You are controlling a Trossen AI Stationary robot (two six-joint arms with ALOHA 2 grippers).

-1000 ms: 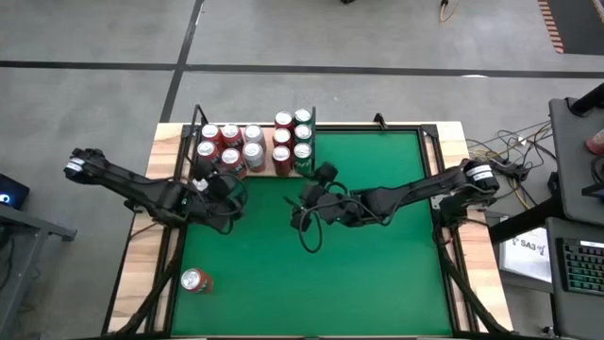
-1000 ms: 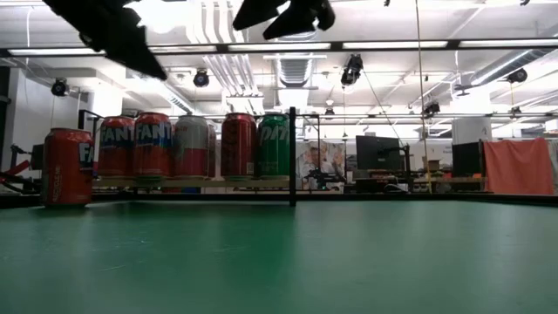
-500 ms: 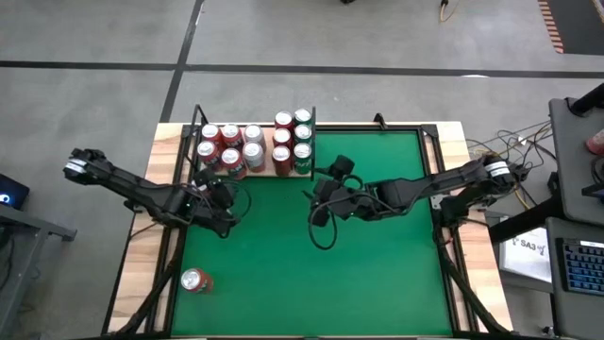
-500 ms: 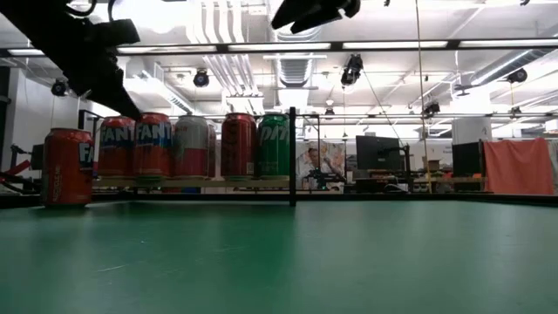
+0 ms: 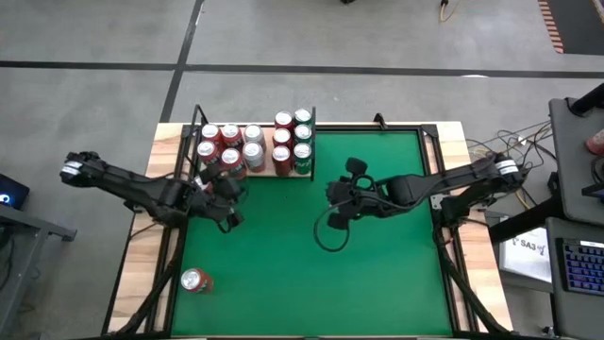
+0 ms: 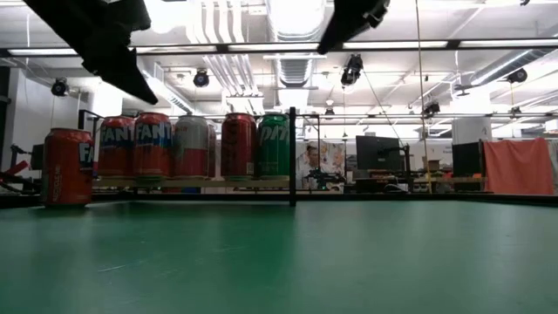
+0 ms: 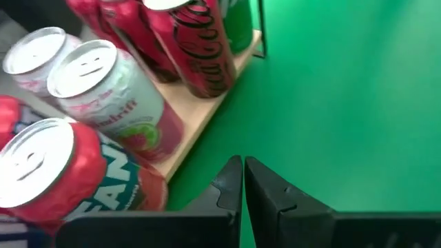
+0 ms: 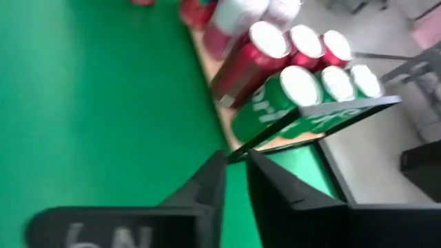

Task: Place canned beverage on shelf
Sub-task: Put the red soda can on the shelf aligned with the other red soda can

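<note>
Green table (image 5: 283, 274), cans (image 5: 253, 146) on shelf (image 5: 264, 173)

A robotics lab or open workshop hall is showing here — not a home or a shop. Fluorescent strip lights (image 6: 401, 44) and pale exposed ducts (image 6: 228, 52) are running across a high ceiling, and cameras or lamps (image 6: 351, 68) are hanging from it. Beyond the green worktop (image 6: 349, 262), desks with dark monitors (image 6: 377, 153) are standing in rows, an orange cloth (image 6: 520, 164) is draping one station. From above, a bare grey concrete floor (image 5: 377, 38) is surrounding the rig, loose cables (image 5: 500, 146) are trailing beside it, and a keyboard (image 5: 580, 264) is sitting on a side desk — a test-bench setting.
</note>
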